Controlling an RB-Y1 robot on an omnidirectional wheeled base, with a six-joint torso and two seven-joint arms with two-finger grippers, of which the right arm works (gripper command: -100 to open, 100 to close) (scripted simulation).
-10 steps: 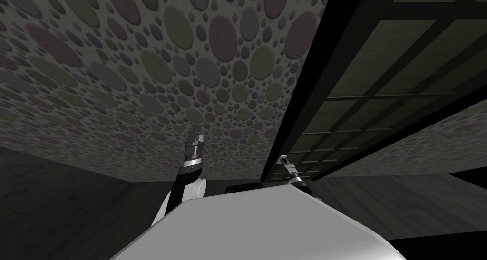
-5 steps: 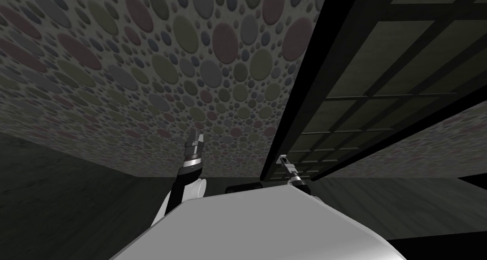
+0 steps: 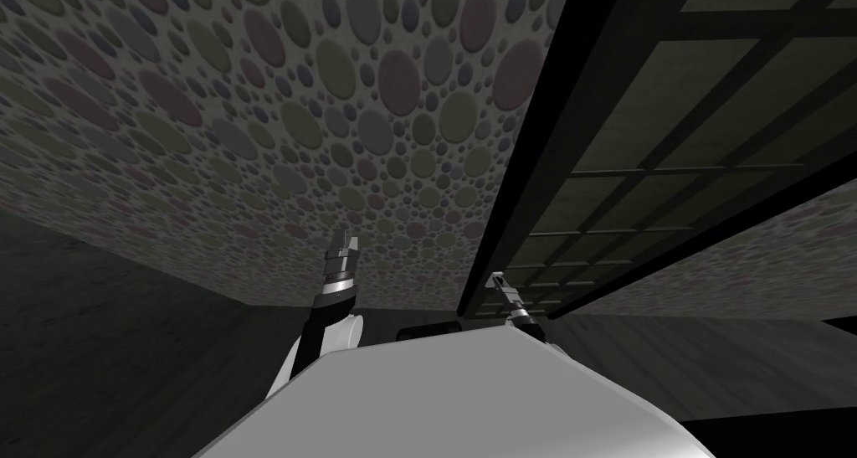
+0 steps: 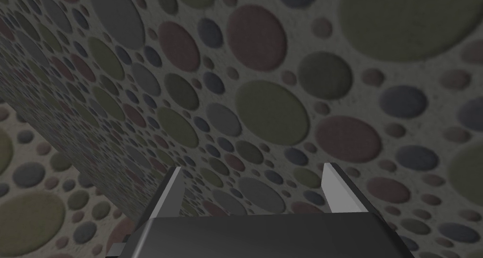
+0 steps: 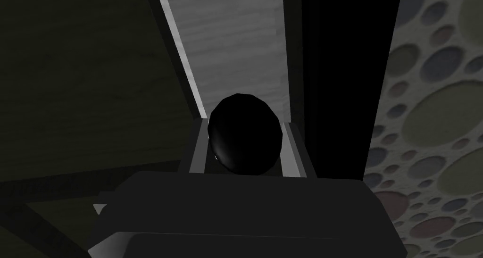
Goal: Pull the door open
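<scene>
Nearest to the robot, the right pincer (image 5: 245,128) is holding the round black knob (image 5: 244,139) of the door (image 3: 669,143). Its two thin fingers (image 5: 200,146) are pressing the knob from both sides, so it is clamped on it. The door is a dark panel with a grid of bars, and it is standing on the robot's right side, just beside the black door frame (image 3: 544,143).

In the right wrist view a light grey strip is showing on the door itself, behind the knob. I am judging this as part of the door's face, and the door is probably still shut in its frame.

The left pincer (image 3: 345,242) is hanging free in front of the dotted wall (image 3: 335,101), with its fingers apart and gripping nothing.

Compared with one second ago, the dotted wall and the dark floor (image 3: 100,352) are sliding across the head view: the line where they meet is now lying higher on the left. The door and both pincers are keeping the same place in the picture. So the robot itself is turning, and the door is still staying in its frame. For the task this means the pull is going on, but the door is not yet open.
</scene>
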